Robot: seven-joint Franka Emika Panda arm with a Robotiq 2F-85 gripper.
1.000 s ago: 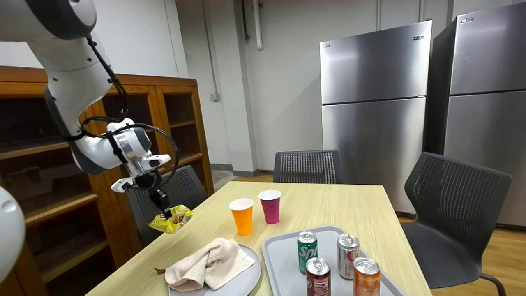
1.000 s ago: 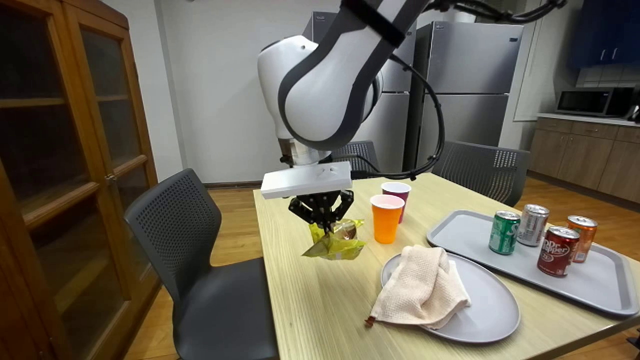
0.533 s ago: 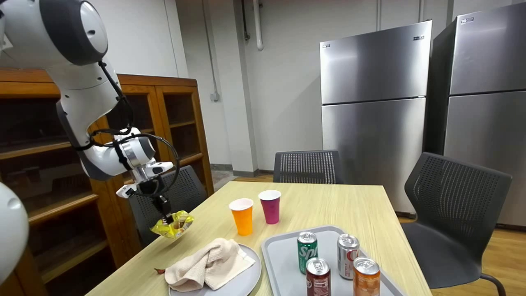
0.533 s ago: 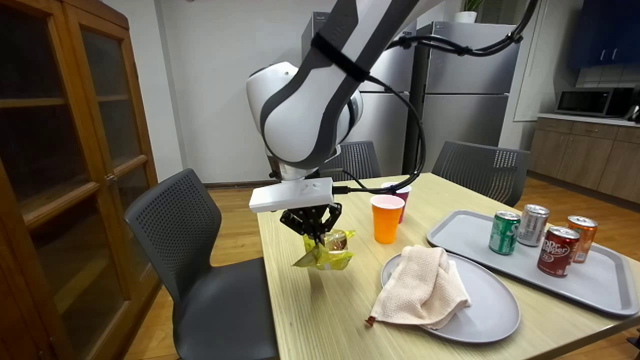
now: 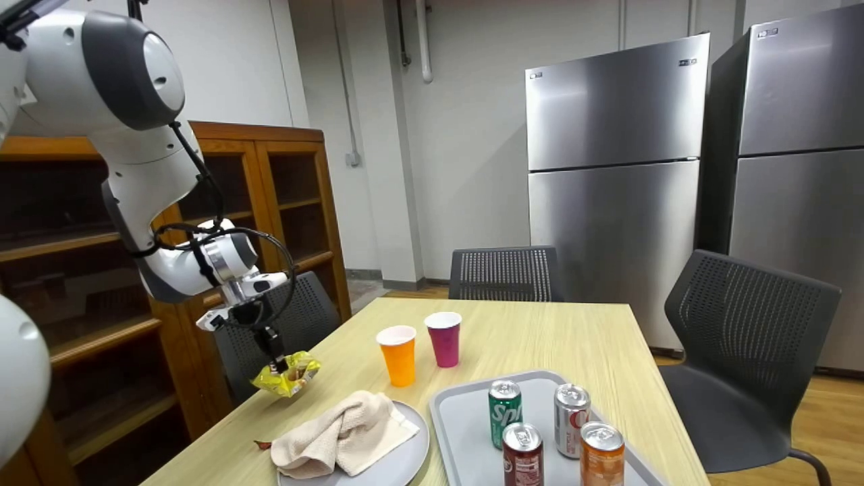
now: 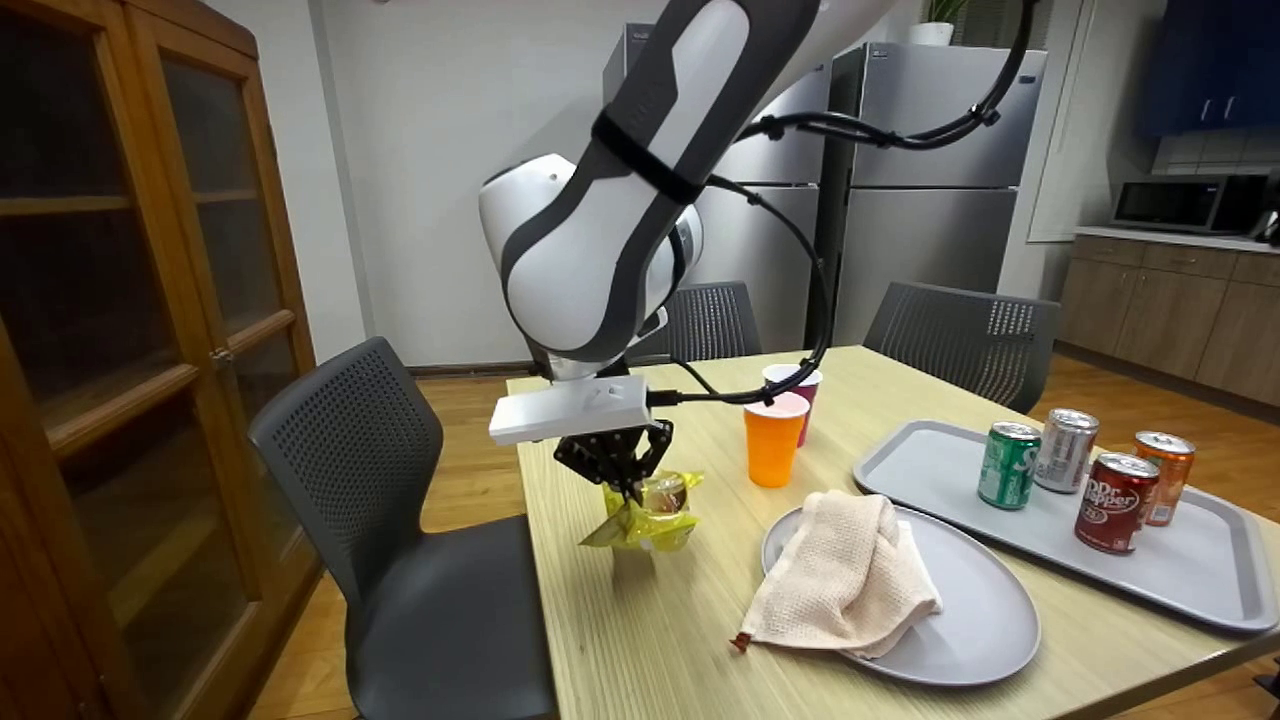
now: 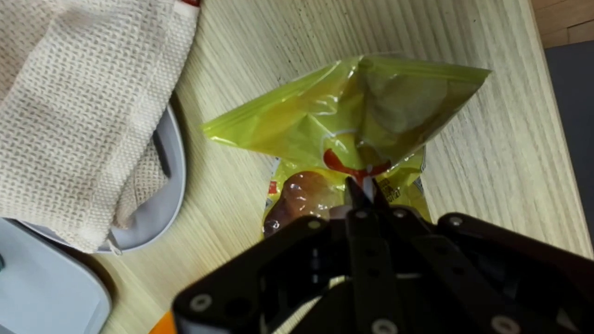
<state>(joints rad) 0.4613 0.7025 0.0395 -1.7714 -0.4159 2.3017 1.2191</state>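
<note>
Presently, end effector clamped on creased yellow packet, mid-frame in wrist view. Over past second, packet lowered in both exterior views, now close above tabletop; contact not confirmable. Orange cup, right of packet in frame, unmoved; likewise cloth over plate, upper left of wrist frame. Judged: lowering well advanced, grip sound, handling not finished.

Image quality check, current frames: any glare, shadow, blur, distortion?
Wrist view: glints on the yellow bag, claw dark and seemingly out of focus; in an exterior view, bright sheen on a steel refrigerator; in an exterior view, faint shadow on the table below the bag, wooden cabinet slanting, perhaps wide-angle distortion.
</note>
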